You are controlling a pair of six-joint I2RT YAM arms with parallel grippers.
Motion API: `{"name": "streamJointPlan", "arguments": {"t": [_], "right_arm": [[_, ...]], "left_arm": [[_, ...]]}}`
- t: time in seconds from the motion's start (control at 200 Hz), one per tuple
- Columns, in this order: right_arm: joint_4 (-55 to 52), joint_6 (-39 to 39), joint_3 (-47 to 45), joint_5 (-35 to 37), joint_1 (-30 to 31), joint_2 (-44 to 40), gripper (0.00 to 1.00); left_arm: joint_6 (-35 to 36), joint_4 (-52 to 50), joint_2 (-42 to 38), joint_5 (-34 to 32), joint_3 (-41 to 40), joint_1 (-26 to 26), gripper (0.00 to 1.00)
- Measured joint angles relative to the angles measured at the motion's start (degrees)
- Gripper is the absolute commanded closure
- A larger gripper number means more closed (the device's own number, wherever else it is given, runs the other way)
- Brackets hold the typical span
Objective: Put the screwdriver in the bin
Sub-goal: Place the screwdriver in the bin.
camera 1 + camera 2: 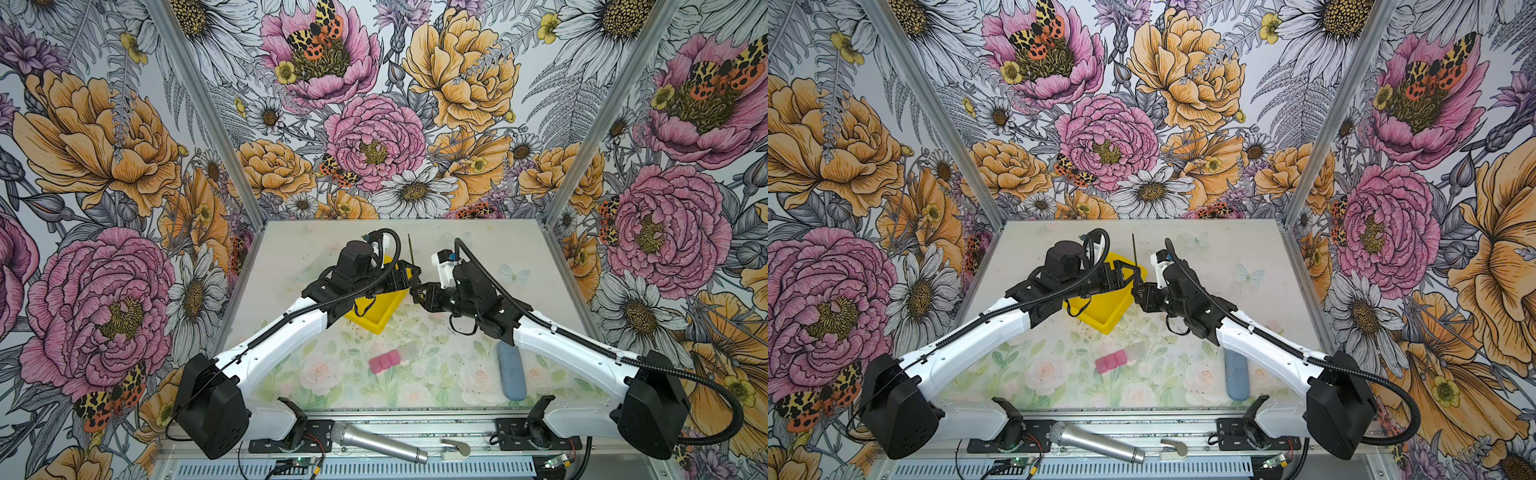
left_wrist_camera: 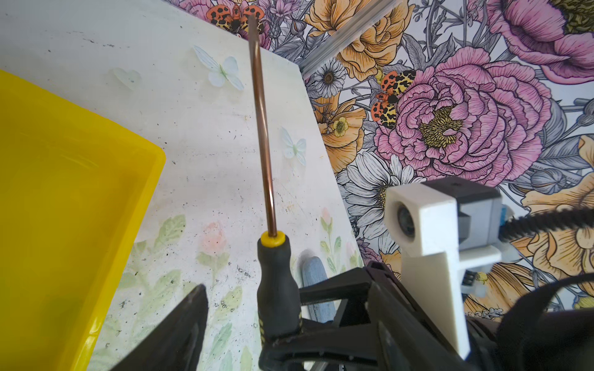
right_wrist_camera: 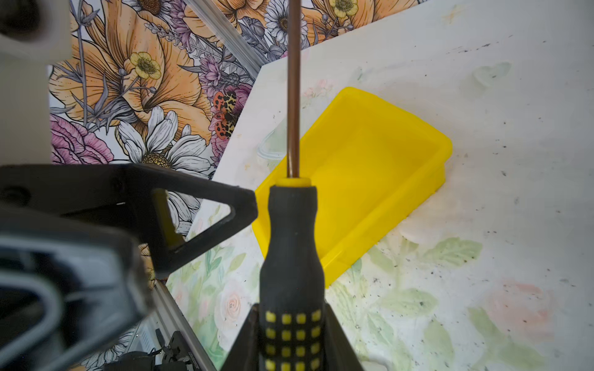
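Screwdriver [image 3: 291,257], right gripper [image 3: 291,340] clamped (right wrist crops tip).

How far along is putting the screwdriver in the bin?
Done: the screwdriver is held clear of the table, its handle clamped in the right gripper. In hand: the left gripper, jaws open, flanks the handle. Remaining: the bin holds nothing yet; the screwdriver must go in.
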Motion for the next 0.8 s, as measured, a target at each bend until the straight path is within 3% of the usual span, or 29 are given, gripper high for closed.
{"name": "streamJointPlan", "arguments": {"t": [0.565,0.801], "right_arm": [[5.7,1.7,-2.19,-3.43,0.11,0.96,0.95],[5.97,1.7,-2.97,-4.09,0.11,1.51,0.94]], "left_arm": [[-2.51,3.56,-0.02,-0.37,-3.78,0.0,0.41],[-2.99,3.78,-0.02,-0.39,-3.78,-0.04,0.42]]}}
